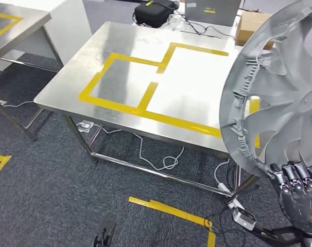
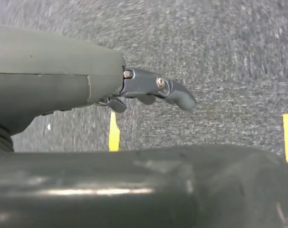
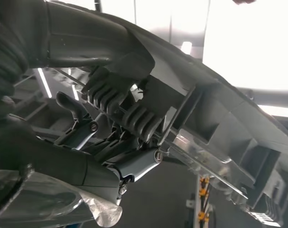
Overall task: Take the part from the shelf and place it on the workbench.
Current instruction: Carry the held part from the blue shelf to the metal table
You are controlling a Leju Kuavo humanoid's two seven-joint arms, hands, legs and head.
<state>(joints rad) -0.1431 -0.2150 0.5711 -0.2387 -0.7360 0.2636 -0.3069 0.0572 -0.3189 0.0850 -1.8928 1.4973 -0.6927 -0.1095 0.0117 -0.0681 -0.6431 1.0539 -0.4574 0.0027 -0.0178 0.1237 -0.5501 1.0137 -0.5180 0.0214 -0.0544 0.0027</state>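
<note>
A large silver wheel cover, the part, stands upright at the right of the head view, its ribbed back facing me. My right hand grips its lower rim from below. In the right wrist view the rim lies across the hand, fingers curled onto it. The steel workbench with yellow tape rectangles stands ahead and to the left of the part. My left hand hangs over the grey carpet, holding nothing, one finger stretched out.
A second steel table stands at the far left. Cables trail on the carpet under the workbench, with a power strip near its right leg. Behind the bench lie a black bag and a cardboard box.
</note>
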